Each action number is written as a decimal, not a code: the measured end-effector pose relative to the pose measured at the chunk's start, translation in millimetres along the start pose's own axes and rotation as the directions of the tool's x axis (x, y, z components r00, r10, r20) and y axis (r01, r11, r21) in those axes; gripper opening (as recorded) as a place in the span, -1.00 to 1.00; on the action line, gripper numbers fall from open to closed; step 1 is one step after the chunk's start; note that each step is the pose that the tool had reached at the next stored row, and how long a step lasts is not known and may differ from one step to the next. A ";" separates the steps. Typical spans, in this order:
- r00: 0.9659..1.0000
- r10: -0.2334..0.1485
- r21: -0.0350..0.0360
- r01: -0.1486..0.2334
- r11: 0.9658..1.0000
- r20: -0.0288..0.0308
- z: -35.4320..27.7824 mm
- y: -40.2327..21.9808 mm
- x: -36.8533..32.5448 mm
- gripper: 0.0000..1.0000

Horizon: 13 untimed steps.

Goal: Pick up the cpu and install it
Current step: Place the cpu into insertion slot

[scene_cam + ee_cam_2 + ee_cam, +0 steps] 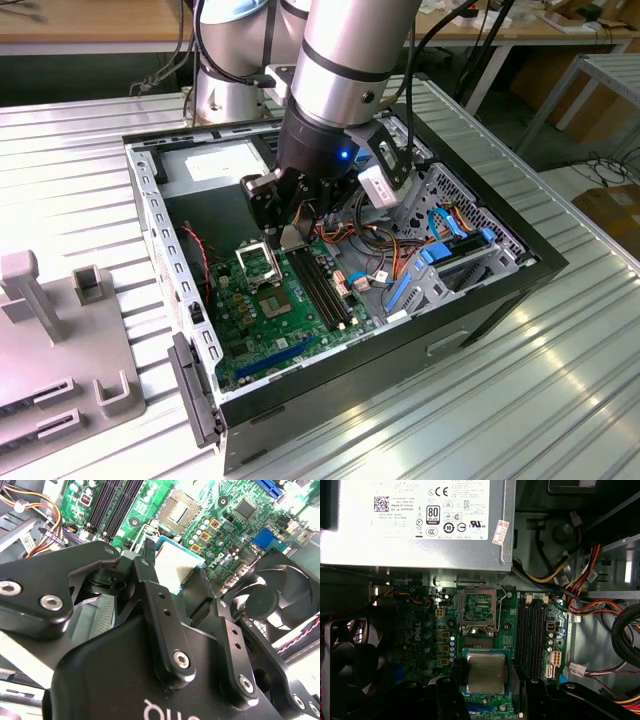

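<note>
Exterior view: 1 robot arm [340, 60] reaches down into an open computer case [520, 265] lying on a ribbed metal surface [80, 170]; its hand [287, 225] hangs over the green motherboard [260, 340], close to the socket [273, 300], whose frame stands open. A grey fixture [40, 330] stands on the surface at the exterior view's left, apart from the case. First wrist view: the hand's 2 fingers [456, 675] are closed narrowly on opposite edges of the cpu [486, 672], whose flat silver-grey top faces the camera. The cpu is held clear above the board, beside the socket and not seated in it; the socket's contact field lies bare. Memory slots [532, 630] run alongside the socket, a fan [350, 655] sits at the board's edge, and the power supply [415, 520] lies beyond the socket. Coloured cables [580, 580] pass beside the slots.
</note>
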<state>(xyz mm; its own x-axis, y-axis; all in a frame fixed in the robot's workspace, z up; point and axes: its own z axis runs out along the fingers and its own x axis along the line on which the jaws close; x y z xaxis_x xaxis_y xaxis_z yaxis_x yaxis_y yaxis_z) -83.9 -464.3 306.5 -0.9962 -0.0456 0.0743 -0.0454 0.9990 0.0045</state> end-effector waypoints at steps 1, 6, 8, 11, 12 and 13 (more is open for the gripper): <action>1.000 0.000 0.000 0.000 1.000 0.000 0.0 0.0 0.0 -0.06; 1.000 0.000 0.000 0.000 1.000 0.000 2.9 0.0 -0.2 -0.06; 1.000 0.000 0.000 0.000 1.000 0.000 7.0 0.0 -0.5 -0.06; 1.000 0.000 0.000 0.000 1.000 0.000 14.8 0.0 0.9 -0.06; 1.000 0.001 0.000 -0.001 1.000 0.000 17.7 0.1 3.6 -0.06; 1.000 0.003 0.000 -0.003 1.000 0.000 19.8 0.2 4.9 -0.06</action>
<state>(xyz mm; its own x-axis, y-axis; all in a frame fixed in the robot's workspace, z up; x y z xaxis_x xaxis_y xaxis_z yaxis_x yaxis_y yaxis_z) -90.2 -464.4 287.1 -0.9963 -0.0422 0.0743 -0.0420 0.9991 0.0044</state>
